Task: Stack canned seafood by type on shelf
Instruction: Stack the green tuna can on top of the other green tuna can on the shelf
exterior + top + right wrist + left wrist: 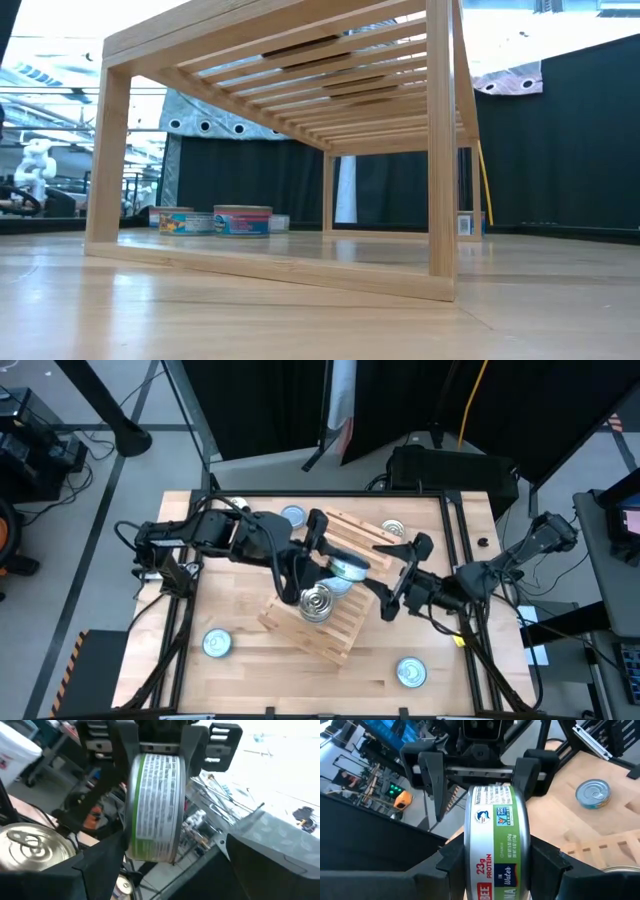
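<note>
a green-labelled tin (495, 840) stands on edge above the middle of the slatted shelf (340, 635), pinched between the left gripper (335, 565)'s fingers. the right gripper (398, 575) faces it just beside, fingers spread wide, empty. a silver-topped tin (316, 600) and a blue-lidded one sit on the shelf; others lie well apart near the counter (290, 670)'s edges.

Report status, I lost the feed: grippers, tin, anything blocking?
Left gripper shut on green-label tin, on edge over the shelf. Right gripper open, straddling same tin. Pull-tab tin on shelf close below.
</note>
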### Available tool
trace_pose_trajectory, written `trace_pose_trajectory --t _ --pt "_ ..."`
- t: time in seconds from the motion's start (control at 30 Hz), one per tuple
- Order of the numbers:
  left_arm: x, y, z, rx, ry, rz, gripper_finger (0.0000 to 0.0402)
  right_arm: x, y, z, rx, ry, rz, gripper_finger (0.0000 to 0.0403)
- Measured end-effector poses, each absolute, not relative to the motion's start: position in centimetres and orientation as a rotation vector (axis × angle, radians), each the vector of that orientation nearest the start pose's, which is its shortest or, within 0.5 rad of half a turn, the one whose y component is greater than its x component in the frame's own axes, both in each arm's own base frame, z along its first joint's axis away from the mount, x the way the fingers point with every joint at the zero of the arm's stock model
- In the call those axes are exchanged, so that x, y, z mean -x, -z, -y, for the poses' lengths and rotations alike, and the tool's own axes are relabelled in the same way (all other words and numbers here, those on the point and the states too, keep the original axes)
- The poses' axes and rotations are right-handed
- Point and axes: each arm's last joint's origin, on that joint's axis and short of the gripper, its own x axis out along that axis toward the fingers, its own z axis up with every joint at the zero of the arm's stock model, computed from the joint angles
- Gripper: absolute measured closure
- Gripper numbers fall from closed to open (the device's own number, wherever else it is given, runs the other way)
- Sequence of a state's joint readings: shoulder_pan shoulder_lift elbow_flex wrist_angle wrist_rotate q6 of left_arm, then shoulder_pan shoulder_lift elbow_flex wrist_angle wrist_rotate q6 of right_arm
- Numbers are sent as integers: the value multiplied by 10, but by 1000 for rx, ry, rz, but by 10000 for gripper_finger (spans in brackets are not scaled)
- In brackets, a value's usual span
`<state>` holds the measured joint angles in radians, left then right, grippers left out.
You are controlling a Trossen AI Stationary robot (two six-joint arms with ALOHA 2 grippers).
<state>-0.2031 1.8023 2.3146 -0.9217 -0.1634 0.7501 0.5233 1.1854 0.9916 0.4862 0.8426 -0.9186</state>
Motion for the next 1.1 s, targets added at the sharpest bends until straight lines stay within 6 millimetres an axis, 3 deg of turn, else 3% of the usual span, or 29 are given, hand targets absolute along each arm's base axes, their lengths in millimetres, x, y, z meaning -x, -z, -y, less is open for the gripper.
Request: trace_pose_trajectory --t 0.27,0.63,0.83,1.1 --pt "-355 -489 68 -878 203 -374 236 -239 -386 -101 679 331 122 81" --pt "-358 -489 64 -888 189 -369 236 -243 -379 -95 673 325 60 215" --pt "-360 -487 64 -879 191 -376 236 -244 -378 -94 678 311 57 268" --pt "-360 -484 61 -736 106 -426 221 -245 -374 -94 658 305 27 265"
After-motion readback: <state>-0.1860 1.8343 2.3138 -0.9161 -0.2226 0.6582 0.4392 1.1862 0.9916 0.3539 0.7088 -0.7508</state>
